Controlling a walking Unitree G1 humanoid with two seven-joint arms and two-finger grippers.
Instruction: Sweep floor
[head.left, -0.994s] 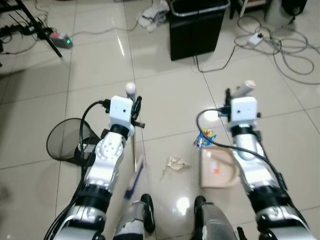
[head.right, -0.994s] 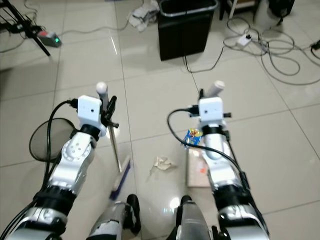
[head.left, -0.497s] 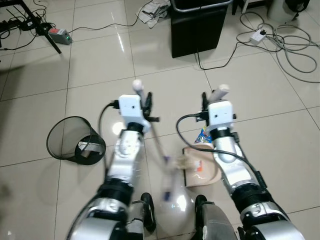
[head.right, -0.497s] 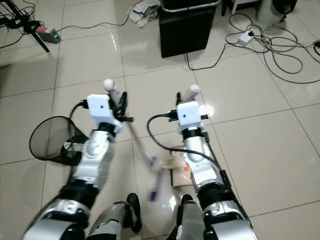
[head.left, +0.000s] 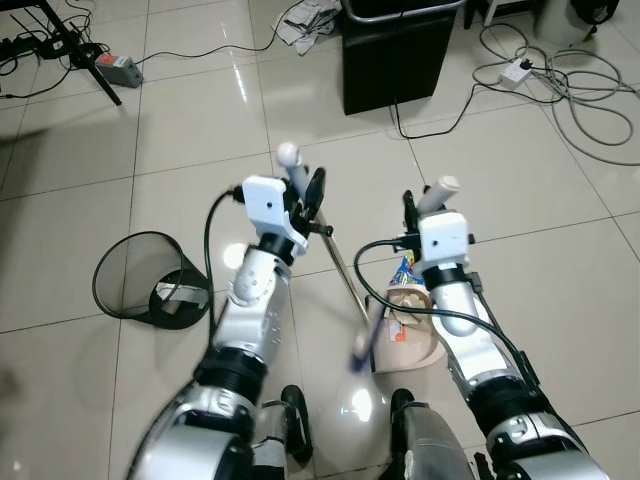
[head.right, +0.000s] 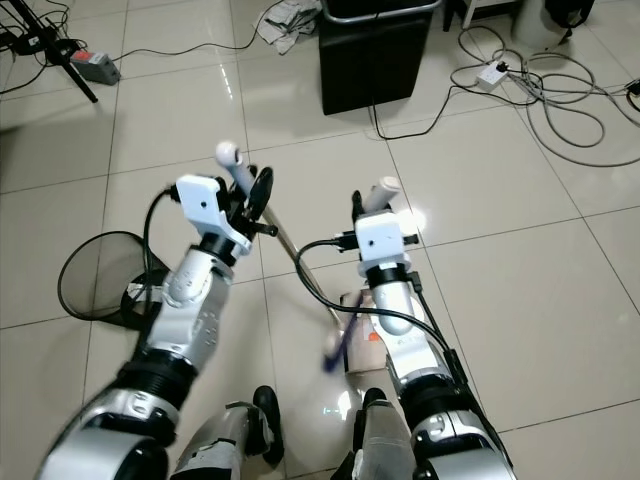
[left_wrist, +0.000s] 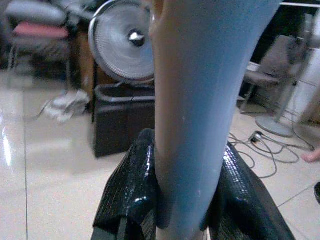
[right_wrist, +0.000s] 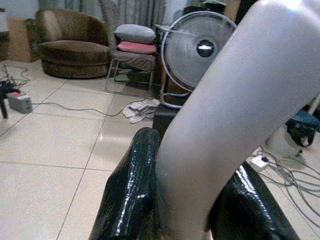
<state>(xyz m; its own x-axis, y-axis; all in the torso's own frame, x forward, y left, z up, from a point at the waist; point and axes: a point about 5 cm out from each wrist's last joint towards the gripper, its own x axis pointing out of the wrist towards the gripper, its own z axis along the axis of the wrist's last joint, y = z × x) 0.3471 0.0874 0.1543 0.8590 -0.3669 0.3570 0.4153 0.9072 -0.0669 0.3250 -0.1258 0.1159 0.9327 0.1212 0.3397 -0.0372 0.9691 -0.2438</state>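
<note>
Left pincer (head.left: 305, 190) clamped on broom handle (head.left: 345, 275); right pincer (head.left: 425, 203) clamped on dustpan handle (head.left: 438, 192). Since a second ago the broom head (head.left: 362, 345) has swung from the left side of the tiled floor (head.left: 180, 120) across to the mouth of the dustpan (head.left: 425, 345). The crumpled paper that lay loose on the floor now looks to sit inside the pan with the blue snack wrapper (head.left: 405, 270) at its far edge. Dustpan has shifted in toward the broom. Judgement: this sweep pass is near done; dumping into the mesh bin (head.left: 150, 290), near on the left, likely comes next.
</note>
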